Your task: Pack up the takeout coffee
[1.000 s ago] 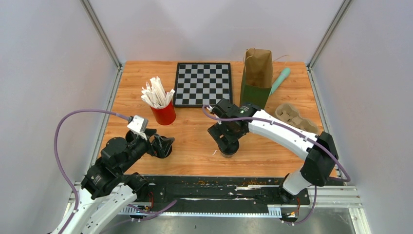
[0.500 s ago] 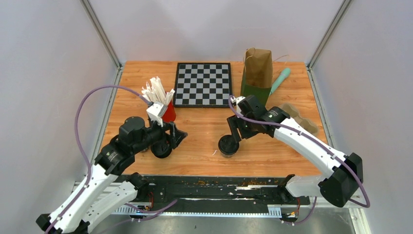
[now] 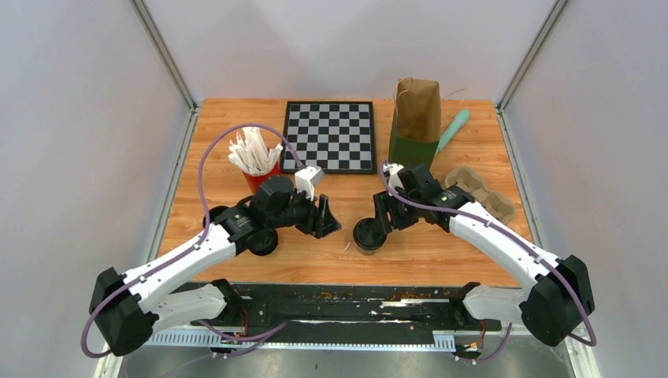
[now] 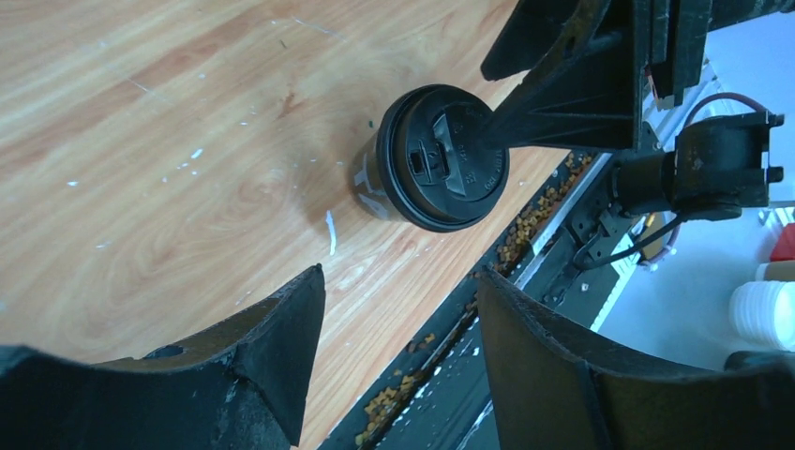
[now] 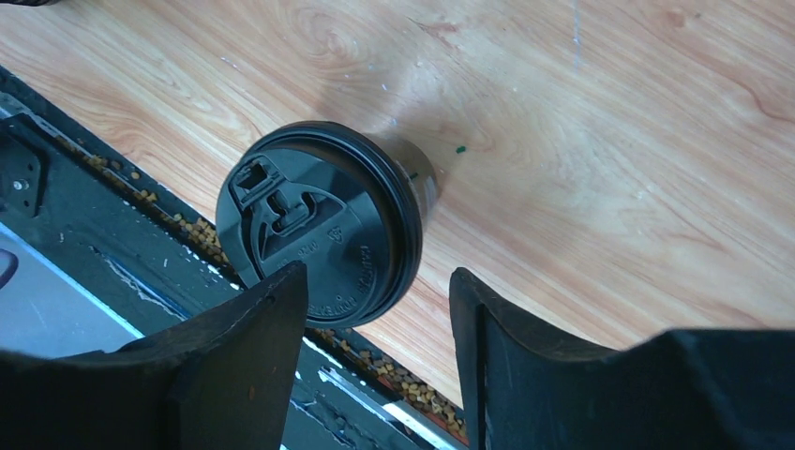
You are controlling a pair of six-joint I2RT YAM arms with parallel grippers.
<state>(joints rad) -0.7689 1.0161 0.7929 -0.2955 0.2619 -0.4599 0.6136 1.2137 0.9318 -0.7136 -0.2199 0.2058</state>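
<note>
One takeout coffee cup (image 3: pixel 368 235), dark with a black lid, stands near the front edge at the centre. It also shows in the left wrist view (image 4: pixel 439 157) and the right wrist view (image 5: pixel 321 234). My right gripper (image 3: pixel 386 217) is open just right of it and a little above, jaws apart and empty (image 5: pixel 375 305). My left gripper (image 3: pixel 328 222) is open and empty to the cup's left (image 4: pixel 398 314). A second coffee cup (image 3: pixel 262 241) stands at front left, partly hidden under my left arm. The brown paper bag (image 3: pixel 417 118) stands upright at the back right.
A red cup of white wrapped straws (image 3: pixel 257 161) stands at left centre. A checkerboard (image 3: pixel 328 135) lies at the back. A cardboard cup carrier (image 3: pixel 477 190) lies at the right, and a teal tool (image 3: pixel 454 129) beside the bag. A black rail (image 3: pixel 354 303) runs along the front.
My left gripper has left the left cup and swung right toward the centre cup. My right gripper has shifted slightly right beside the centre cup, which stays standing.
</note>
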